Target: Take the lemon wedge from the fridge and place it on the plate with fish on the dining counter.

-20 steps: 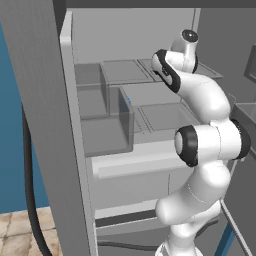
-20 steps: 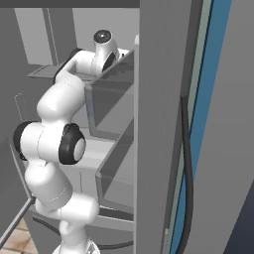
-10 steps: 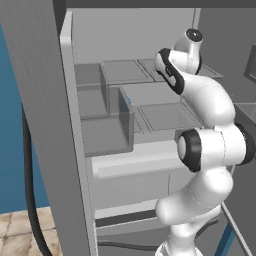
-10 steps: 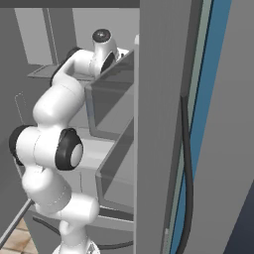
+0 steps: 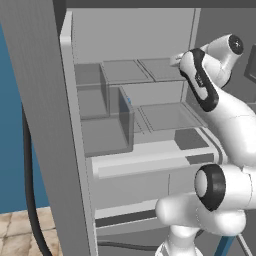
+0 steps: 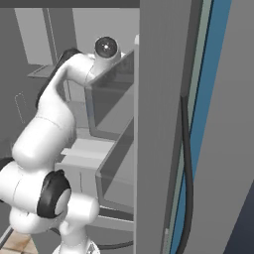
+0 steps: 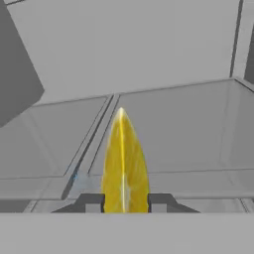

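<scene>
In the hand view the lemon wedge stands upright, bright yellow and pointed, between my two dark fingertips. My gripper is shut on its lower part, just above a grey fridge shelf. From the left base view the fridge is open, and my arm reaches into its upper right shelf. The plate with fish and the dining counter are out of view.
Clear bins sit on the left of the fridge shelves, with a small blue thing just behind one bin wall. The grey door edge stands close on the left. In the right base view a door panel blocks the right side.
The arm's elbow has dropped clearly lower. The hand stays at the upper right shelf.
</scene>
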